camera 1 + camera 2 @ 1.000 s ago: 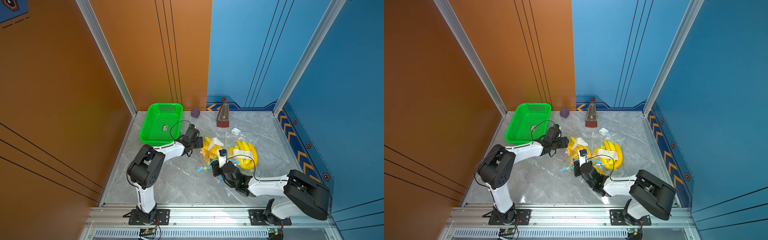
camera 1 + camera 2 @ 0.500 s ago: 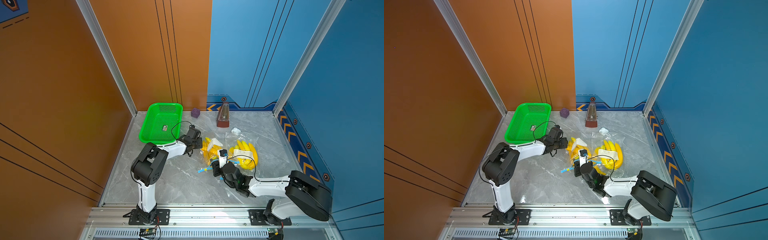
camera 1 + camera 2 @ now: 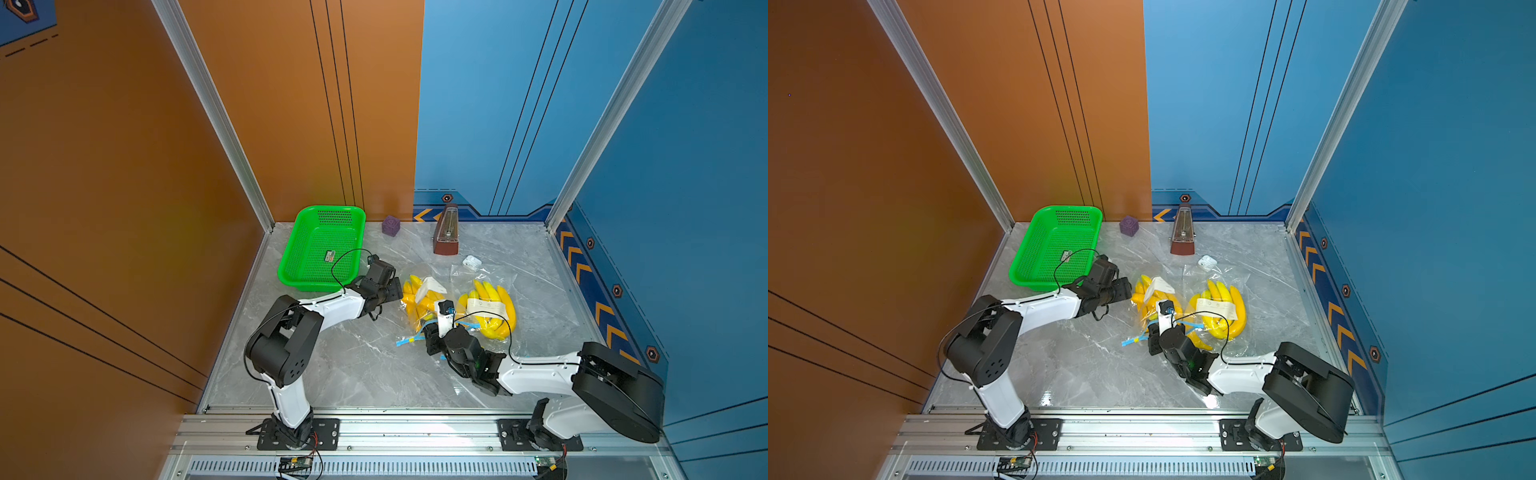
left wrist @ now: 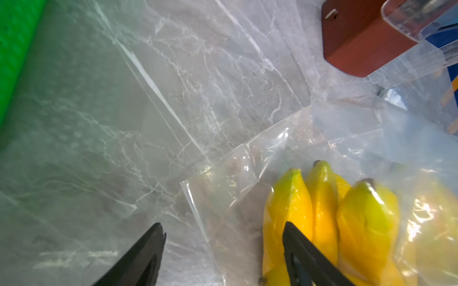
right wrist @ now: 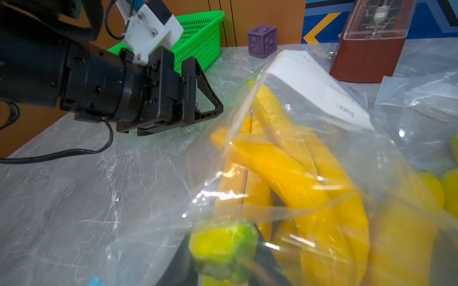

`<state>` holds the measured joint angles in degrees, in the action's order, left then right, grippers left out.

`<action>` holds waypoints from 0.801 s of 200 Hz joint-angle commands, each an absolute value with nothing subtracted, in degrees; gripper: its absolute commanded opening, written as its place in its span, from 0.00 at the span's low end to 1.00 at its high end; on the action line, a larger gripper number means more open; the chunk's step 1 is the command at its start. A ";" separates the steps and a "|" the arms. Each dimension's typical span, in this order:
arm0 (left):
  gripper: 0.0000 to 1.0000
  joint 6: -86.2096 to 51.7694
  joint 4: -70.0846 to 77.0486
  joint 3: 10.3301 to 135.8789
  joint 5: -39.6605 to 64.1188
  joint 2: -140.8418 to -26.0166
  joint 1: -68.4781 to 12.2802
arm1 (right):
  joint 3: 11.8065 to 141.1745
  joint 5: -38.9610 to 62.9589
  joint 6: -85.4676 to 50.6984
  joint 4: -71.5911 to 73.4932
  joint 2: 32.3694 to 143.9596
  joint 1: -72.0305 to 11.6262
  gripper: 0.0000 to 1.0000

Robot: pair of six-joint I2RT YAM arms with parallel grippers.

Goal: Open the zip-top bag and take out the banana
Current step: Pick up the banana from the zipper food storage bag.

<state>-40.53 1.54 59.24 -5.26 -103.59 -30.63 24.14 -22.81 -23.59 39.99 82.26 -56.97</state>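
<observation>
A clear zip-top bag [image 3: 419, 309] lies mid-table with a yellow banana bunch [image 3: 415, 297] inside. Its blue zip strip [image 3: 409, 338] is at the near end. My right gripper [image 3: 432, 332] is at that end, shut on the bunch's green stem [image 5: 223, 245]. Plastic lies over the stem, so I cannot tell whether the fingers are inside the bag. My left gripper [image 3: 395, 291] is open at the bag's far end. In the left wrist view its fingers [image 4: 297, 247] straddle the bag's corner [image 4: 198, 198], one of them in front of a banana tip [image 4: 290, 195].
A second clear bag with another banana bunch [image 3: 492, 307] lies just right of the first. A green basket [image 3: 332, 209] stands at the back left. A purple cube [image 3: 390, 225], a brown metronome [image 3: 446, 232] and a small white object [image 3: 471, 261] are at the back.
The left arm has shifted a little, with its gripper staying at the bag's far end and the jaws slightly wider. The right arm and the bag have not moved.
</observation>
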 commanded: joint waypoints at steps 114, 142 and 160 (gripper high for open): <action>0.10 -46.44 8.37 58.64 -4.31 -106.67 -29.64 | 23.21 -24.60 -24.08 38.08 81.99 -59.29 0.24; 0.00 -44.95 8.34 58.67 -6.60 -105.57 -28.25 | 22.43 -26.12 -24.30 33.55 76.94 -61.24 0.24; 0.00 -43.77 8.29 58.63 -8.09 -104.75 -27.11 | 21.52 -26.81 -24.56 30.19 72.80 -62.37 0.24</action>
<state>-46.17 8.19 59.13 -3.84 -107.46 -29.10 22.94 -24.32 -23.77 36.36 77.69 -61.04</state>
